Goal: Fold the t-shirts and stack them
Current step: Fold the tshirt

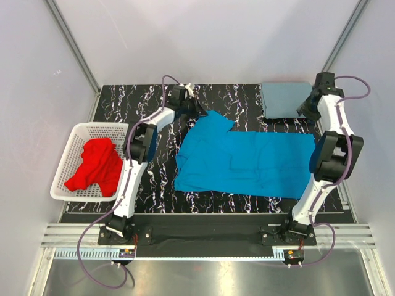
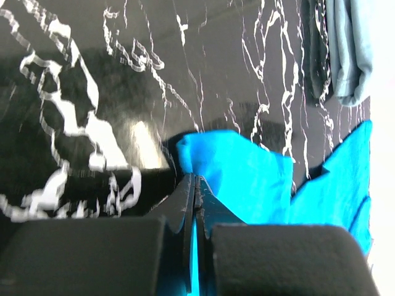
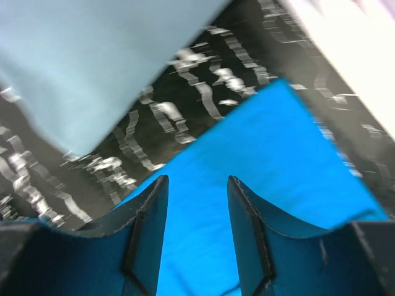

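A bright blue t-shirt [image 1: 247, 161] lies spread flat in the middle of the black marbled table [image 1: 154, 179]. My left gripper [image 1: 199, 110] is at the sleeve on the shirt's far left corner. In the left wrist view the left gripper [image 2: 195, 179] is shut, with a fold of the blue t-shirt [image 2: 247, 179] pinched between its fingers. My right gripper [image 1: 306, 112] hovers at the shirt's far right corner. Seen from the right wrist, that gripper [image 3: 197, 182] is open over the blue cloth [image 3: 271, 142] and grips nothing. A folded grey-blue t-shirt [image 1: 285, 98] lies at the back right.
A white lattice basket [image 1: 102, 126] at the table's left edge holds a crumpled red t-shirt [image 1: 95, 163]. The grey-blue t-shirt [image 3: 92, 55] lies just beyond my right gripper, and its edge [image 2: 349, 49] also shows in the left wrist view. White walls enclose the table.
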{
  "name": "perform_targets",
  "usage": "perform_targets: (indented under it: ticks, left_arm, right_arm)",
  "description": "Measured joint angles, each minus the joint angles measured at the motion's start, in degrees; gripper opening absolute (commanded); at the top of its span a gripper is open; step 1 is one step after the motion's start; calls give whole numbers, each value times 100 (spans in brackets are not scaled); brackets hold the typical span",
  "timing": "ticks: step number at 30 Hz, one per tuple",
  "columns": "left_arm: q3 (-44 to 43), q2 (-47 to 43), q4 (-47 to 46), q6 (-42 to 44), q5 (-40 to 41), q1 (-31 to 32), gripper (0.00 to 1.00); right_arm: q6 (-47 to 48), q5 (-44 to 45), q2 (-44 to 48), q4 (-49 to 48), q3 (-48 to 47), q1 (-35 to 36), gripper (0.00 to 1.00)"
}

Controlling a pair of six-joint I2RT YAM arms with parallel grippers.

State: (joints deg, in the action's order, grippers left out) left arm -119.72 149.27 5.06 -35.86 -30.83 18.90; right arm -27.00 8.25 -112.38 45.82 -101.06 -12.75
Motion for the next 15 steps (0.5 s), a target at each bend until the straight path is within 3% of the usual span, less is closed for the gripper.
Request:
perform_targets:
  ticks: [8,15]
  left_arm:
    - [393,-643,-289,-7,-90,-48,0]
    - [470,-876,-837,-140,-387,-52,0]
  right_arm:
    - [-7,455,-98,337,0,-603,46]
    - [76,614,-741,343,-7,-890,45]
